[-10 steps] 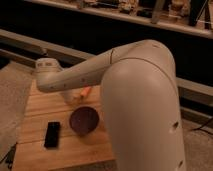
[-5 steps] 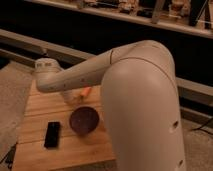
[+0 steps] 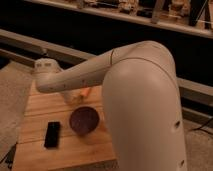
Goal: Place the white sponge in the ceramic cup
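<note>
Wooden tabletop (image 3: 65, 150) fills the lower left of the frame. My big white arm (image 3: 100, 70) reaches across it to the left. The tool (image 3: 70, 96) hangs just under the arm's end, at the middle left, mostly hidden. I cannot tell if it is spread or pressed together.

I cannot pick out the white sponge or the ceramic cup. I think they sit behind the arm, near the tool.

What could go wrong: I am working half blind, so the sponge could miss the cup or knock it over.

I count one dark bowl (image 3: 84, 120), one black phone (image 3: 52, 134) and one small orange thing (image 3: 86, 92).
</note>
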You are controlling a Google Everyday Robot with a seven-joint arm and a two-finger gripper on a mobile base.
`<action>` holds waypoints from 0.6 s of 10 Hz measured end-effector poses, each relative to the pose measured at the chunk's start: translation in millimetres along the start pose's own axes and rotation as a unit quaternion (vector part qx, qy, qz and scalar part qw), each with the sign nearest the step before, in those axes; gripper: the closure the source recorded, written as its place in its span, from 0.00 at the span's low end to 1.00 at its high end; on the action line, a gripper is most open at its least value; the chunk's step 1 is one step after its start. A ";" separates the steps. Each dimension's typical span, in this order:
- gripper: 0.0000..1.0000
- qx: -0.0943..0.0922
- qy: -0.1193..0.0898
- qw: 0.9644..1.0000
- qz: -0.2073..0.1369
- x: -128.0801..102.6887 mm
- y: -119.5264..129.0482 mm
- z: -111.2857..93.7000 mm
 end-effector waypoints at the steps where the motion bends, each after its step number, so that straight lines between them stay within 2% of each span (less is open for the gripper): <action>1: 0.37 0.000 0.000 1.000 0.001 0.2 -0.6 -1.5; 6: 0.37 -0.003 0.001 1.000 0.005 1.3 -2.3 -13.3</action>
